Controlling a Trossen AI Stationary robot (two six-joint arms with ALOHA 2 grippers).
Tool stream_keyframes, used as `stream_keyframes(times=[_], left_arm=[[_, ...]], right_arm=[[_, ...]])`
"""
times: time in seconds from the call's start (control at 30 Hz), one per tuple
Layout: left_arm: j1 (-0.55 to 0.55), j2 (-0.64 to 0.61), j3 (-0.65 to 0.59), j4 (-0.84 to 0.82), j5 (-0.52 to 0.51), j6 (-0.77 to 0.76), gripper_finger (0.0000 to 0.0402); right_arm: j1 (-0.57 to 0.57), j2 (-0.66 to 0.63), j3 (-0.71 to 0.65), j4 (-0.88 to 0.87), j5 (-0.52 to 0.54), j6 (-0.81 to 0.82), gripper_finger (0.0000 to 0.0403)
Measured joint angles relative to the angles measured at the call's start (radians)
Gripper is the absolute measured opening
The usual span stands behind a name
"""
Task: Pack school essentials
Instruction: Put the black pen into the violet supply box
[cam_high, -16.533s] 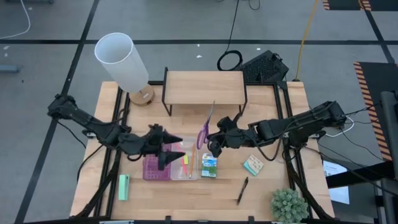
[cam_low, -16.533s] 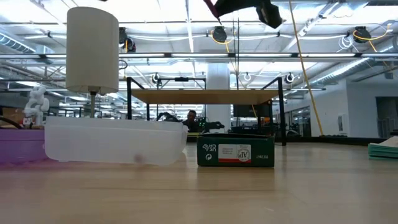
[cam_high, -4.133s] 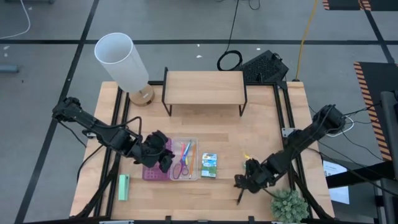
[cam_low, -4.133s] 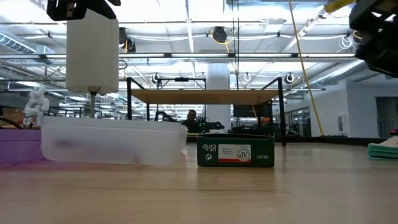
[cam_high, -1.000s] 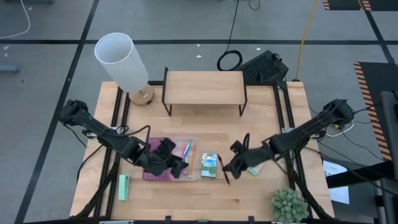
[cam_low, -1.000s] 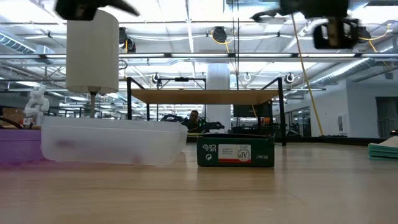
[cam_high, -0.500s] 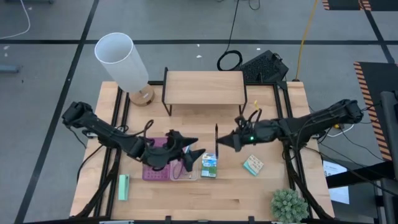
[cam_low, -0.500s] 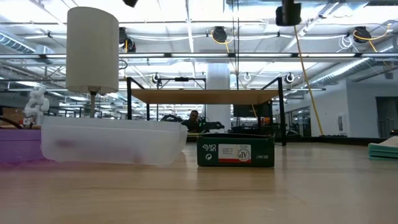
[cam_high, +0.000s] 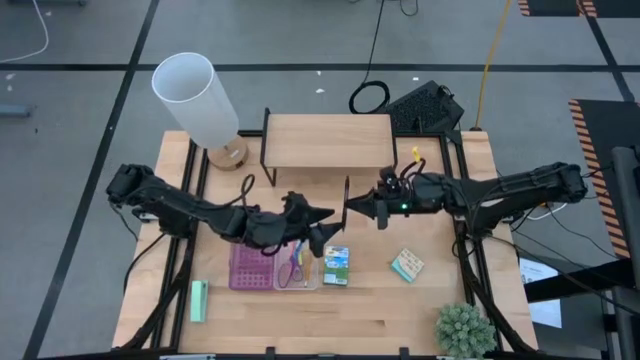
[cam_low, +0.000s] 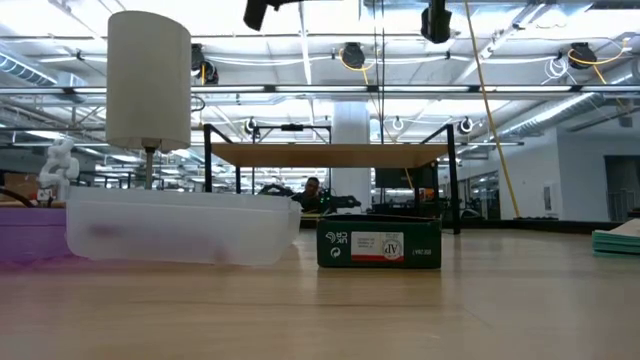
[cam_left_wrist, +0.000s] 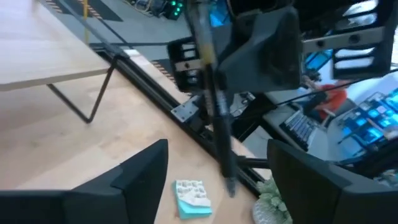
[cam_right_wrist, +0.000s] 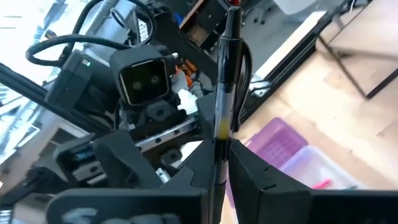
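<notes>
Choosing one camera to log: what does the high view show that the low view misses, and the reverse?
Only the high view: the pen in the right arm's jaws, the scissors in the case, the mint block, the plant. Only the low view: the packet's label and the room behind. Both: lamp, shelf, packet, case.

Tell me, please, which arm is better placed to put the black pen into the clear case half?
Probably the left. The right gripper is shut on the pen, held above the table. The left gripper is open and empty, facing it nearer the case, so a handover looks possible.
</notes>
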Motion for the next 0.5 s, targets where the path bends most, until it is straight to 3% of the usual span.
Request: stream_keyframes(times=[0.2, 0.5], left_arm=[[0.042, 0.026, -0.001, 0.006, 0.013, -0.004, 0.0244], [0.076, 0.046, -0.001, 0.079, 0.143, 0.006, 0.0180]], right_arm=[[-0.034, 0.000, 0.000, 0.012, 0.000, -0.046, 0.0022], [-0.053, 0.000, 0.000, 0.044, 0.000, -0.080, 0.0022]])
